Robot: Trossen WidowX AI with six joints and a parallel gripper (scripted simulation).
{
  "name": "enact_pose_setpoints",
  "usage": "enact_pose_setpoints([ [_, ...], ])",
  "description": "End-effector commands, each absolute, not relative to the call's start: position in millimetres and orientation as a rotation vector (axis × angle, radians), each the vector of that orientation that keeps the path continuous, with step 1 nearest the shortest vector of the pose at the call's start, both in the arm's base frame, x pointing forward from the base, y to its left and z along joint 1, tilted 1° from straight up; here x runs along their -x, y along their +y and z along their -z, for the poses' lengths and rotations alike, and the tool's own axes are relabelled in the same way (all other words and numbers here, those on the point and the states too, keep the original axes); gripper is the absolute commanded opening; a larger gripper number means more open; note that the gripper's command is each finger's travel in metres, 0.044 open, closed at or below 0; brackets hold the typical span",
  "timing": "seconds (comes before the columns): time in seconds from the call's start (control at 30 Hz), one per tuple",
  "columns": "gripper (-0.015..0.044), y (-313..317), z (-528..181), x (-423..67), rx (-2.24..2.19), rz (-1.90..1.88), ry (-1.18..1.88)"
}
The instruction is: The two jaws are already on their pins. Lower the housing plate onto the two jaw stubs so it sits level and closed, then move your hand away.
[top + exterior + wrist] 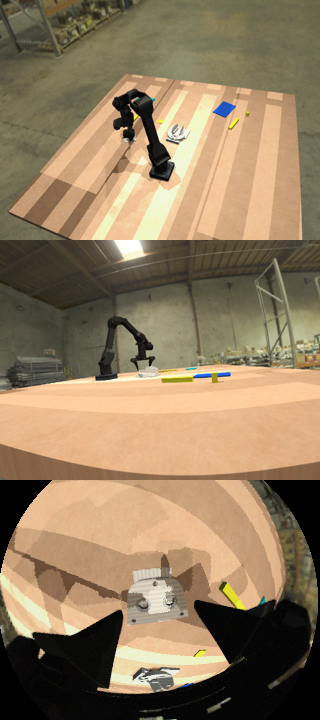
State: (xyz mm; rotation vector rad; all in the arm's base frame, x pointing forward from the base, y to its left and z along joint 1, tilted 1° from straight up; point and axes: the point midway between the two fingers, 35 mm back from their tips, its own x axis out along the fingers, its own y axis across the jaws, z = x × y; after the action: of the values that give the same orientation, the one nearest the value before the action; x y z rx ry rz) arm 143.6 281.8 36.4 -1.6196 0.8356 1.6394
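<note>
My pincer [131, 138] [143, 369] [159, 608] is spread wide, holding nothing, above the housing plate [127, 139] [156, 607]. That plate lies on the tabletop [217, 165] [165, 431] [100, 510], well apart from the white jaw assembly [178, 133] [150, 371] [159, 679], my landmark; a small yellow square [160, 121] [200, 653] lies near the assembly.

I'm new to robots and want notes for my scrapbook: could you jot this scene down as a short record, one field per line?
gripper: open, nothing between its fingers
below gripper: housing plate, flat on the table
jaw assembly: apart from the plate
blue panel: lying flat
task status: plate not yet fitted
</note>
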Motion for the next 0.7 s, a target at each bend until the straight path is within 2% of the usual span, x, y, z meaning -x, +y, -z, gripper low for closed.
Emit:
enact_pose_setpoints([
  [0.0,0.0440,281,-27,-142,1.620,-1.650,0.846],
  [0.67,0.0440,280,-17,-142,1.620,-1.650,0.846],
])
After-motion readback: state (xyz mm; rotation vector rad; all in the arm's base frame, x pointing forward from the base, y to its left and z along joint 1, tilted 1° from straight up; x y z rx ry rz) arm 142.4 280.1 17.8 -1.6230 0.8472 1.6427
